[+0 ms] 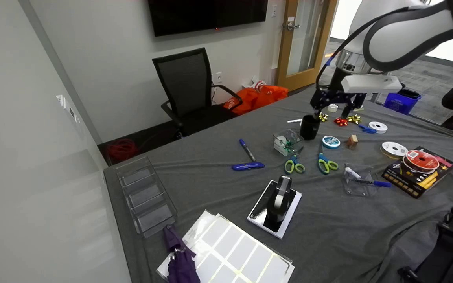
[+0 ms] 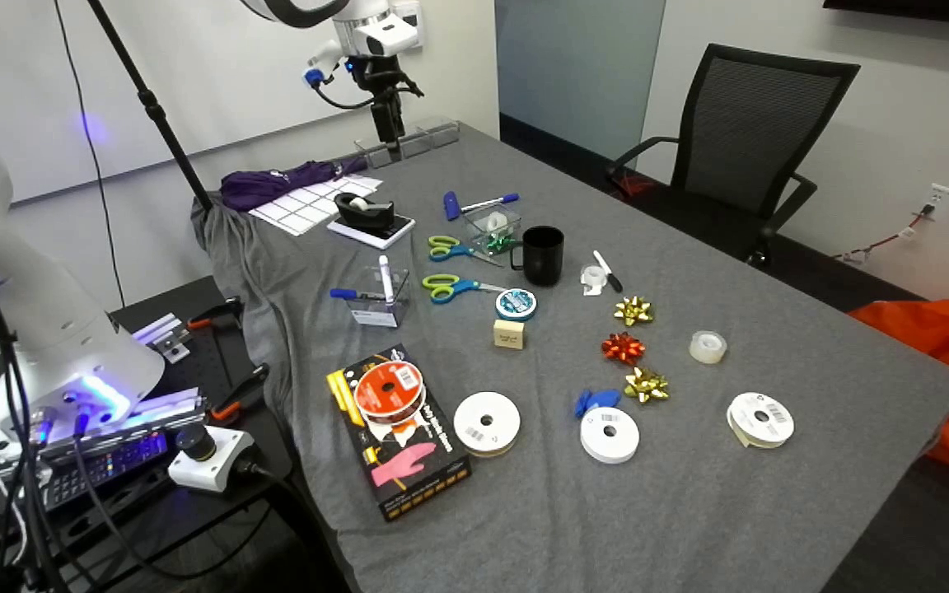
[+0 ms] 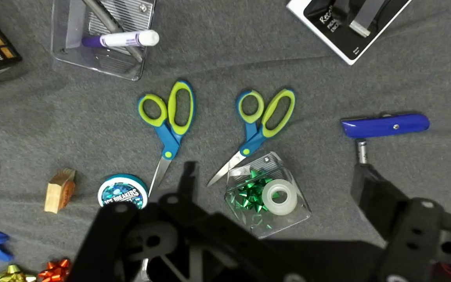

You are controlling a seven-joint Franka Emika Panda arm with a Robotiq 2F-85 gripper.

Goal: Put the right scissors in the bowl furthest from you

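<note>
Scissors (image 3: pixel 172 145), two lime-and-blue-handled pairs, my black tool (image 3: pixel 276 170) spread wide apart, blocking the wrist view's lower middle, folded purple umbrella (image 2: pixel 278 185) in both exterior views only

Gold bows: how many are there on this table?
2: one gold bow nearer the black mug, another gold bow farther from it, with the red bow between them.
</note>
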